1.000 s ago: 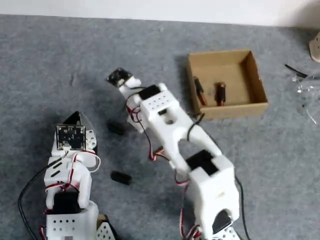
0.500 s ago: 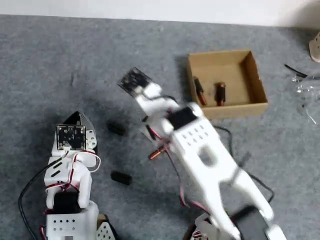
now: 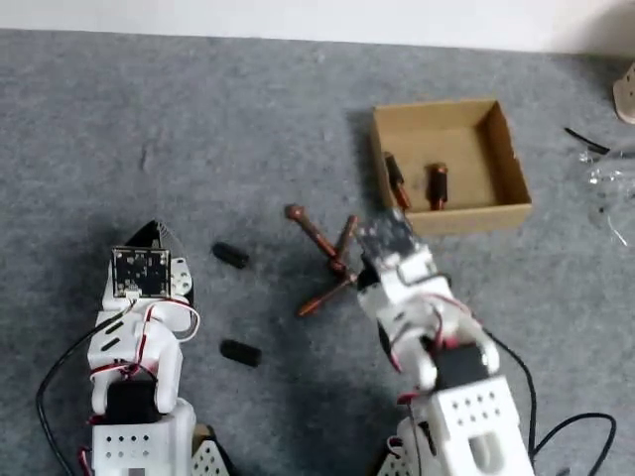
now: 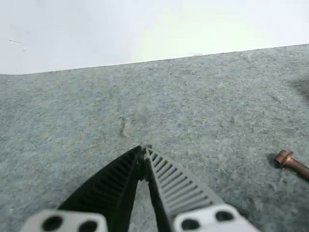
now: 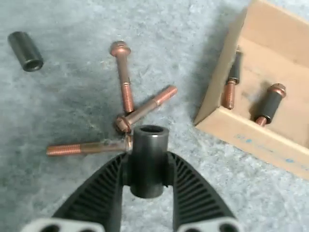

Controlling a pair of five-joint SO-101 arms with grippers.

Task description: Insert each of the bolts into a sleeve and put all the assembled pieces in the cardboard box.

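Right gripper (image 5: 147, 160): clenched on a black sleeve (image 5: 149, 142); the sleeve stands upright between the two ribbed fingers with its open bore facing up; the gripper sits between the cluster of bolts and the front corner of the cardboard box (in the high view the wrist camera board covers the jaws).
Left gripper (image 4: 144, 152): fingers pressed together at the tips with nothing between them; it points across the grey carpet (image 3: 149, 119) on the left side of the table, well apart from the box.
Bolts (image 3: 316, 236): three copper-coloured bolts lie flat on the carpet in a loose fan; their ends converge near one spot, where two of them look to be touching; the third runs off toward the near edge, its threaded end pointing away from the box.
Loose sleeves (image 3: 230, 255): two short black sleeves lie on their sides between the arms; one is near the bolts, the other (image 3: 240, 352) is closer to the left arm's base; the two are apart from each other.
Cardboard box (image 3: 506, 159): open-topped, at the far right of the carpet; two assembled pieces (image 3: 437, 186) lie inside, side by side but not touching; one is close to the left wall.
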